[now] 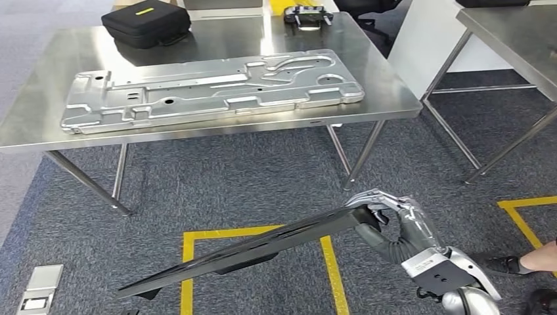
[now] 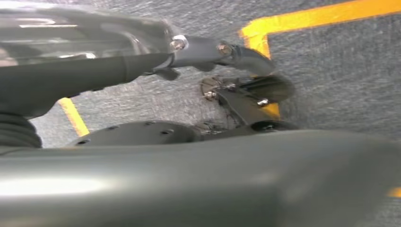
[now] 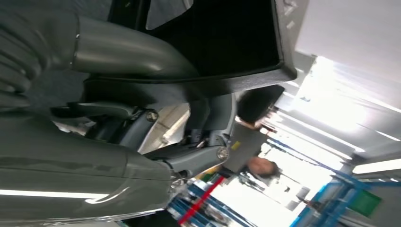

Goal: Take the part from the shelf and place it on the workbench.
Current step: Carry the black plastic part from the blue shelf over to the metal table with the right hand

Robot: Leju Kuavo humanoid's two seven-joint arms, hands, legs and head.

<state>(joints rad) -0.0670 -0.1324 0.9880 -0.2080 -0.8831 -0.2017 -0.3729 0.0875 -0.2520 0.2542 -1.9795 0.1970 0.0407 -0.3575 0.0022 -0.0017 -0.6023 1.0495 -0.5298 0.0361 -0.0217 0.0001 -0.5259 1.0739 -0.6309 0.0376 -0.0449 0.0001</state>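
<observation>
1. Head view: The right hand (image 1: 387,213) grips one end of a long, flat black part (image 1: 249,248), fingers curled over its edge. The part slants down and away from that hand, above the grey carpet in front of the steel workbench (image 1: 39,118), well apart from the bench top. Yellow floor tape (image 1: 332,262) runs under the part. On the workbench lies a large pressed metal panel (image 1: 210,88). Behind the panel, at the far side of the workbench, sit a black case (image 1: 146,23) and a small remote controller (image 1: 307,14). A second steel table (image 1: 519,36) stands off to the right of the workbench. A person's foot in a dark shoe (image 1: 502,264) shows near the right arm, and a small grey floor box (image 1: 41,287) lies on the carpet left of the tape.

2. Left wrist view: The left hand (image 2: 142,61) hangs over the carpet with its grey thumb and darker fingers stretched out; I cannot tell whether it holds anything.

3. Right wrist view: The right hand's thumb (image 3: 127,56) presses on the black part (image 3: 222,38), whose rimmed edge lies across the fingers (image 3: 189,161). Beyond are bright ceiling lights and a person, blurred.
</observation>
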